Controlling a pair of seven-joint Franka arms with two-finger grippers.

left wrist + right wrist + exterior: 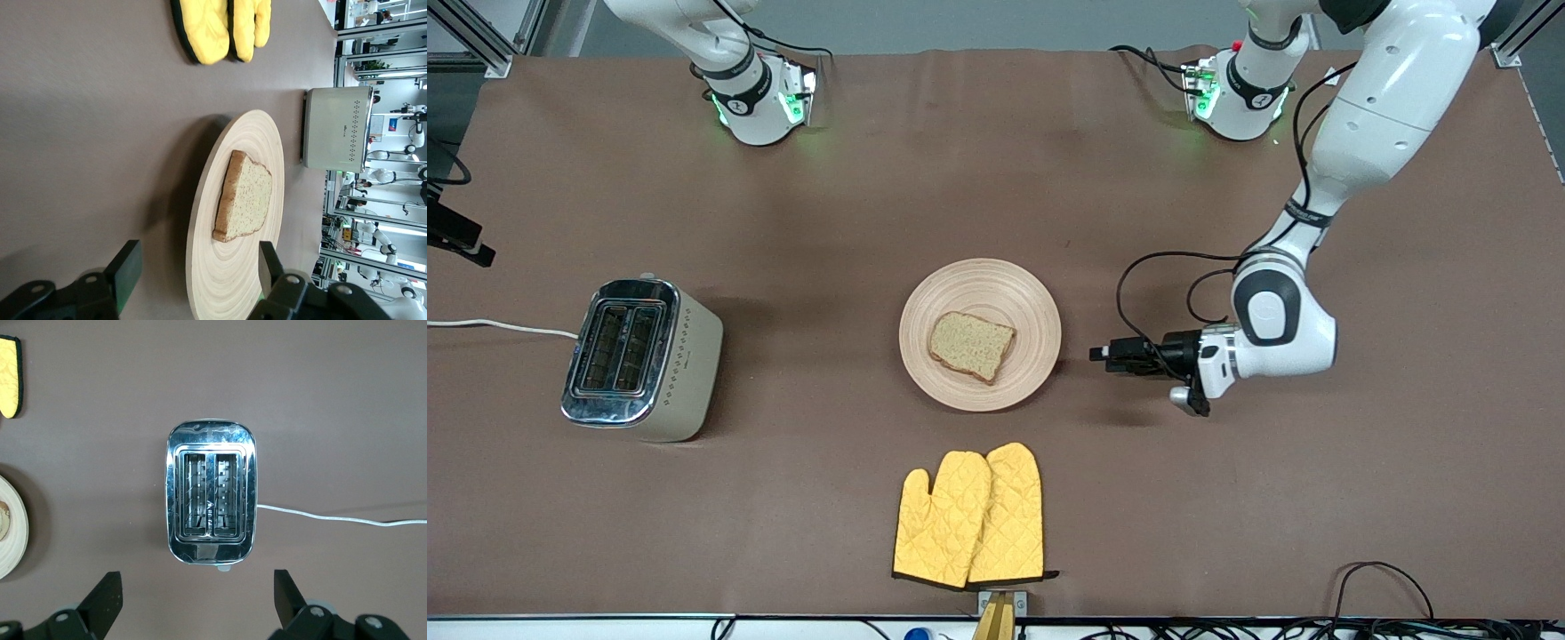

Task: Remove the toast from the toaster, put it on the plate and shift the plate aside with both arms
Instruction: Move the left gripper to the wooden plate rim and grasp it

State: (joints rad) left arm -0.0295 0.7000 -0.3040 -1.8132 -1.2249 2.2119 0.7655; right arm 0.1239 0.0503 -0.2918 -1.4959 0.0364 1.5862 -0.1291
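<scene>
The toast [971, 345] lies flat on the round wooden plate [996, 284] in the middle of the table. My left gripper [1099, 354] is low beside the plate, toward the left arm's end of the table, pointing at its rim. It is open and empty. In the left wrist view the left gripper [198, 270] has the plate's [233, 287] rim between its spread fingers, with the toast [245, 197] past them. My right gripper [197, 597] is at the left edge of the front view. It hangs open and empty high over the toaster [210, 490].
The steel toaster [640, 356] stands toward the right arm's end of the table, its white cord [498, 327] running off the edge. A pair of yellow oven mitts [971, 516] lies nearer the front camera than the plate.
</scene>
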